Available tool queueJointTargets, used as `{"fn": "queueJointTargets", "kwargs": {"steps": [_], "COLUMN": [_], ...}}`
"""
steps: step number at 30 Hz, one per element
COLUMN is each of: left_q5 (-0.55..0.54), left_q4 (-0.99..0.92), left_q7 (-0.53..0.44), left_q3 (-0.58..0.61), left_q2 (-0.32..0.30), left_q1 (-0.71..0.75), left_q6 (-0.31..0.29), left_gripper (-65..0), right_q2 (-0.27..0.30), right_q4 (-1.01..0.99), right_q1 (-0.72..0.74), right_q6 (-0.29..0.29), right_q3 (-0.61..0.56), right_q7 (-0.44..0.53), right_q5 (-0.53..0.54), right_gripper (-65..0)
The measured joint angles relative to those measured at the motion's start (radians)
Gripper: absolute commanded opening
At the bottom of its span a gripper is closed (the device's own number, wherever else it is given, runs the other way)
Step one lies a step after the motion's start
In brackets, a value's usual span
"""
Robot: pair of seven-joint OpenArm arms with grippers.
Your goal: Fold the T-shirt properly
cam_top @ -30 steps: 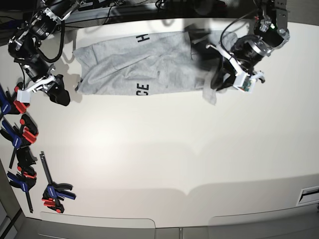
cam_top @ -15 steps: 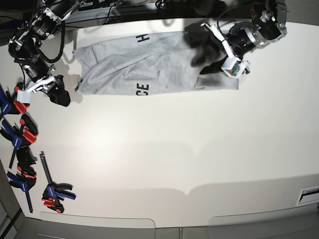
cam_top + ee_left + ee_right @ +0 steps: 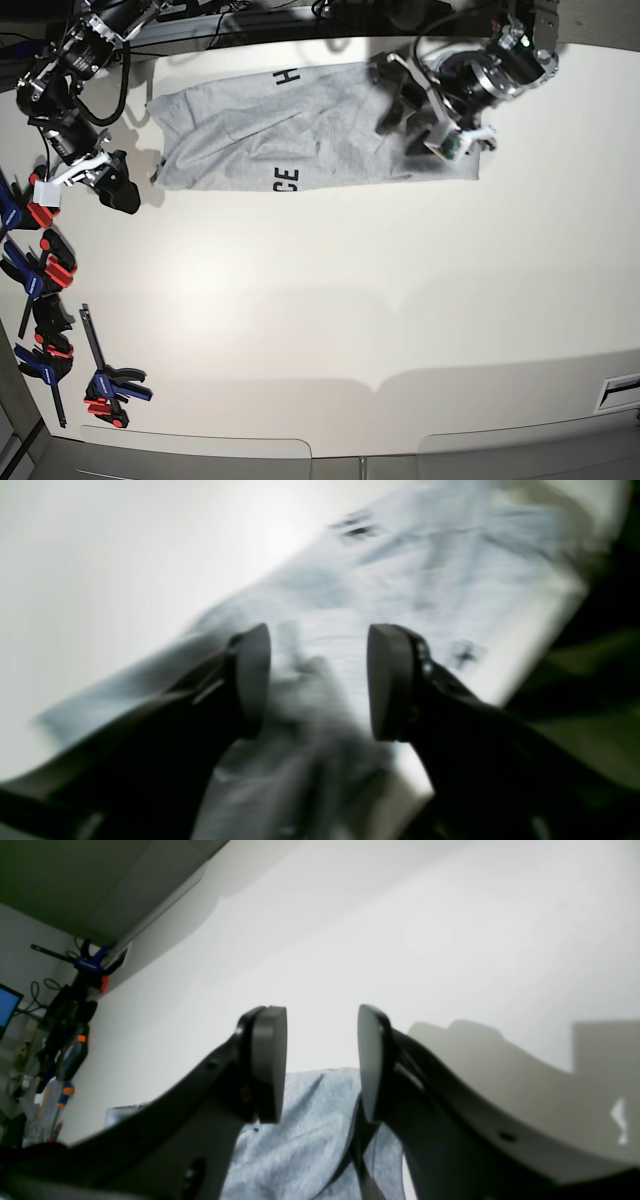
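The light heather-grey T-shirt [image 3: 300, 125] lies spread along the far edge of the white table [image 3: 330, 300]. Black letters show at its top and bottom edges. My left gripper [image 3: 395, 100] hovers over the shirt's right part, open. In the blurred left wrist view the gripper [image 3: 317, 680] has grey cloth [image 3: 400, 580] lying beneath its spread fingers [image 3: 250, 680]. My right gripper [image 3: 115, 185] is open just off the shirt's left edge. In the right wrist view the gripper [image 3: 320, 1065] stands over the table, with the shirt's edge [image 3: 310, 1150] below it.
Several blue, red and black clamps [image 3: 40, 270] lie along the table's left edge, one more [image 3: 110, 385] near the front left. They also show in the right wrist view [image 3: 75, 1040]. Dark equipment and cables run behind the table's far edge.
My left gripper let go of the shirt's right end, which now lies flat, and moved left over the shirt. The right arm has not moved.
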Motion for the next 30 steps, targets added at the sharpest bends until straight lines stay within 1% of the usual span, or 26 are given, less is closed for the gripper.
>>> {"fn": "queueJointTargets", "kwargs": {"steps": [2, 8, 9, 11, 13, 14, 15, 18, 19, 21, 22, 23, 26, 28, 30], "left_q5": [-0.006, -0.003, -0.003, -0.003, -0.003, -0.003, -0.005, -0.012, -0.015, -0.021, -0.032, -0.056, -0.13, -0.145, -0.145], "left_q4": [-0.01, -0.125, -0.15, -0.195, -0.224, -0.229, -0.229, -0.226, -0.221, -0.204, -0.189, -0.172, -0.11, -0.073, -0.057], "left_q7": [-0.025, -0.016, -0.008, 0.014, 0.041, 0.04, 0.042, 0.047, 0.06, 0.088, 0.091, 0.098, 0.097, 0.089, 0.054], "left_q3": [0.0, 0.057, 0.07, 0.093, 0.116, 0.124, 0.131, 0.13, 0.131, 0.131, 0.131, 0.13, 0.131, 0.131, 0.131], "left_q2": [0.001, 0.002, 0.001, 0.0, 0.001, 0.002, 0.001, 0.001, 0.0, 0.001, 0.0, 0.0, -0.002, -0.002, -0.002], "left_q1": [-0.01, -0.064, -0.076, -0.101, -0.124, -0.133, -0.139, -0.143, -0.143, -0.142, -0.142, -0.142, -0.14, -0.14, -0.14], "left_q6": [0.0, 0.0, 0.013, 0.016, 0.018, 0.018, 0.018, 0.018, 0.018, 0.018, 0.01, -0.018, -0.072, -0.115, -0.129], "left_gripper": [-34.0, -34.1, -34.1, -34.1, -36.1, -38.7, -42.9, -61.9, -65.0, -65.0, -65.0, -65.0, -65.0, -65.0, -65.0], "right_q2": [0.0, 0.0, 0.0, 0.0, 0.0, 0.0, 0.0, 0.0, 0.0, 0.0, 0.0, 0.0, 0.0, 0.0, 0.0], "right_q4": [0.0, 0.0, 0.0, 0.0, 0.0, 0.0, 0.0, 0.0, 0.0, 0.0, 0.0, 0.0, 0.0, 0.0, 0.0], "right_q1": [0.0, 0.0, 0.0, 0.002, 0.001, 0.0, 0.0, 0.001, 0.001, 0.0, 0.0, 0.0, 0.0, 0.001, 0.0], "right_q6": [0.0, 0.0, 0.0, 0.0, 0.0, 0.0, 0.0, 0.0, 0.0, 0.0, 0.0, 0.0, 0.0, 0.0, 0.0], "right_q3": [0.0, 0.0, 0.0, -0.001, 0.0, 0.0, 0.0, 0.0, 0.0, 0.0, 0.0, 0.0, 0.0, 0.0, 0.0], "right_q7": [0.0, 0.0, 0.0, 0.0, 0.0, 0.0, 0.0, 0.0, 0.0, -0.001, -0.001, -0.001, -0.001, -0.002, -0.002], "right_q5": [0.0, 0.0, 0.0, 0.001, -0.003, -0.003, -0.003, -0.002, -0.002, -0.003, -0.003, -0.002, -0.003, -0.003, -0.003], "right_gripper": [-42.8, -42.8, -42.8, -42.8, -42.8, -42.8, -42.8, -42.8, -42.8, -42.8, -42.8, -42.8, -42.8, -42.8, -42.8]}}
